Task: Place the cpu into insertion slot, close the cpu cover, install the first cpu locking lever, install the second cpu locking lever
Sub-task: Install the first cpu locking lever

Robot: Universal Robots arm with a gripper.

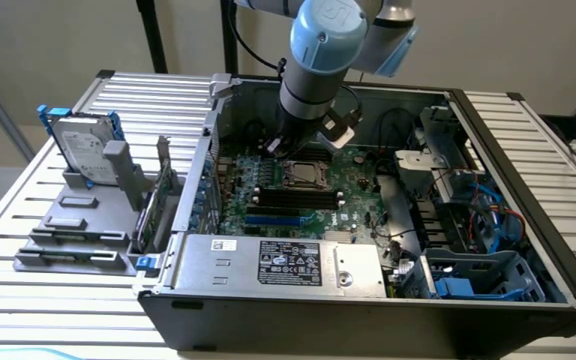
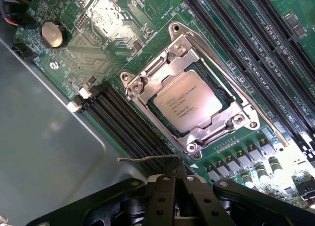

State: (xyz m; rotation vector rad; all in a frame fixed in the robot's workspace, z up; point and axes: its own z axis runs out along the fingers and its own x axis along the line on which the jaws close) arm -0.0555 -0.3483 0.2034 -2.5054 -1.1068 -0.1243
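The cpu (image 2: pixel 189 100), a pale square chip, lies flat in the insertion slot (image 2: pixel 224 100). The silvery cpu cover (image 2: pixel 165 71) is folded down around it. One thin locking lever (image 2: pixel 236 93) runs along the socket's side next to the long memory slots. A second thin lever (image 2: pixel 145 158) sticks out sideways, and its end reaches past my black fingertips. My gripper (image 2: pixel 174 176) is shut with nothing between the fingers. In the exterior view the gripper (image 1: pixel 286 152) hangs inside the computer case just behind the socket (image 1: pixel 303 177).
Black memory slots (image 2: pixel 251 44) flank the socket on both sides. A coin battery (image 2: pixel 52 34) sits on the green board near the grey case wall (image 2: pixel 44 152). The power supply (image 1: pixel 278 262) lies at the case front, and a hard drive (image 1: pixel 83 150) stands on the table outside.
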